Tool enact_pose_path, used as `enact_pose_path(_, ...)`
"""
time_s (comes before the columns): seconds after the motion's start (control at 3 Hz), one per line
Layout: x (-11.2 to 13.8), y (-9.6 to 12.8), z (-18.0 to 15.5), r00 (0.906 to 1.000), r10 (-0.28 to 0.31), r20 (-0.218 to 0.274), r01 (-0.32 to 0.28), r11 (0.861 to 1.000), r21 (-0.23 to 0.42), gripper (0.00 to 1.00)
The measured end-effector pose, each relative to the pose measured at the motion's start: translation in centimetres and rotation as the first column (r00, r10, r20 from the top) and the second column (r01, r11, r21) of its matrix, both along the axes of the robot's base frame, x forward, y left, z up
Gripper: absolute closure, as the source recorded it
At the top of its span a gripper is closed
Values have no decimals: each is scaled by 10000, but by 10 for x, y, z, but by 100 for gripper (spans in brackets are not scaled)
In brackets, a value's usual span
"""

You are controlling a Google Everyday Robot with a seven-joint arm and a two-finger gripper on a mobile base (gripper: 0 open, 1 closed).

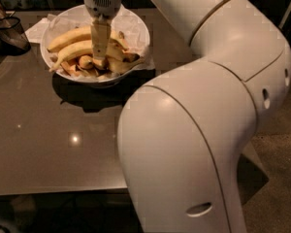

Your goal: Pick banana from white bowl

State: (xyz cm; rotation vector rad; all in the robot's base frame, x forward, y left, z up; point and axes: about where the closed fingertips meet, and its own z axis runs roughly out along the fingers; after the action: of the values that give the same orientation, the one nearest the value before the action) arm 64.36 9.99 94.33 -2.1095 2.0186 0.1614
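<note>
Only one view is given. The scene is looked down on steeply from high up behind the arm (199,130), whose elbow is held very near the lens and fills the right and lower middle. The table (48,144) is seen stretching away to the upper left, where the claw (101,62) is seen hanging inside the white bowl (102,83), farther off.

Your pincer (101,61) hangs straight down into the white bowl (141,30), in among the fruit. A thicker banana (68,35) lies just behind the banana (75,51), stubby bananas (86,62) crowd its near side, and crinkled paper (133,21) juts over the rim. A dark container (9,33) stands near the bowl's left. You have open bench (39,130) in front of the bowl; the arm (194,144) walls off the right.
</note>
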Motion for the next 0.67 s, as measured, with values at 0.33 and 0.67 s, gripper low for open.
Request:
enact_pose_path(0.33, 2, 3, -6, 10000, 33, -24, -33, 9997, -223, 39)
enact_pose_path(0.67, 7, 4, -13, 10000, 35, -49, -38, 9990, -449, 38)
